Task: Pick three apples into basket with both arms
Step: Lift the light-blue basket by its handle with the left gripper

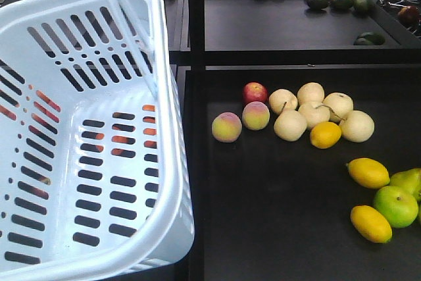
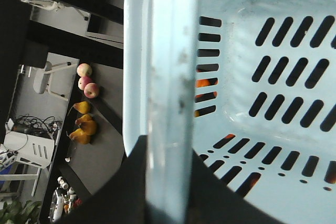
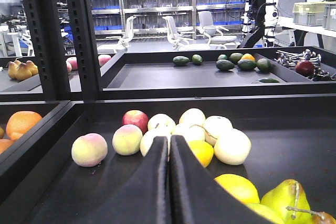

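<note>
right wrist view: right gripper [image 3: 169,140] pinched fully closed, nothing between its fingers, low over the black tray [image 3: 79,198]. red apple [image 3: 135,120] lay beyond, just beside a peach [image 3: 127,139]. left gripper [image 2: 168,163] clamped around the basket [image 2: 236,103] handle.

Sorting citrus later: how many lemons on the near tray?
3 lemons: one against the pale fruit, one beside the pear, one by the green apple. More may lie off-frame.
</note>
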{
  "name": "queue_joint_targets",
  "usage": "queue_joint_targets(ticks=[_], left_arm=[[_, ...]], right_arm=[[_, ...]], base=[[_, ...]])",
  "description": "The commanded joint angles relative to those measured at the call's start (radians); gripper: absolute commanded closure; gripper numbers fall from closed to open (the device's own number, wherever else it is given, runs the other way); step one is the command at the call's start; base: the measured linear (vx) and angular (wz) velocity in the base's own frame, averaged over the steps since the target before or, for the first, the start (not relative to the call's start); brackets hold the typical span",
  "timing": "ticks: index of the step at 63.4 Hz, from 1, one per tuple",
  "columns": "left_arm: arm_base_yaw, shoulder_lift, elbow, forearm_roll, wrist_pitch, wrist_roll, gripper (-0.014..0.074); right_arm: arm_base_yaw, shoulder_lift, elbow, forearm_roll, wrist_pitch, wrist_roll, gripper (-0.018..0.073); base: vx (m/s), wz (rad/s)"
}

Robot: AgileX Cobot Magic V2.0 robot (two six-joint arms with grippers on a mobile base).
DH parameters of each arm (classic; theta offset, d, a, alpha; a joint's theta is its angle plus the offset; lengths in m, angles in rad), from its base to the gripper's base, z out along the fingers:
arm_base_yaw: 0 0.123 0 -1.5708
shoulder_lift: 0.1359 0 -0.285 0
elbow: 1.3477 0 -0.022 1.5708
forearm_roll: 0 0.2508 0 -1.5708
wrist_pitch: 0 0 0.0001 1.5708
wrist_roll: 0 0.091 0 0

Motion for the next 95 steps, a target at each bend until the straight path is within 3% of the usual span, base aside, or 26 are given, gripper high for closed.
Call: queue_joint_targets(ticks=[1,95], left_arm=[[-0.002,-0.030,-0.029,0.027,-0.048,-0.022,0.0604],[-0.002,-0.038,-0.029,0.027,-0.048,-0.022,0.0603]], right_arm=[[-0.007,-0.001,0.011,-0.002,-0.074,-0.008,0.0568],[-0.007,-0.001,0.011,-0.002,-0.074,-0.008,0.0568]], base=[[0.00,0.00],[-0.01,0.04]])
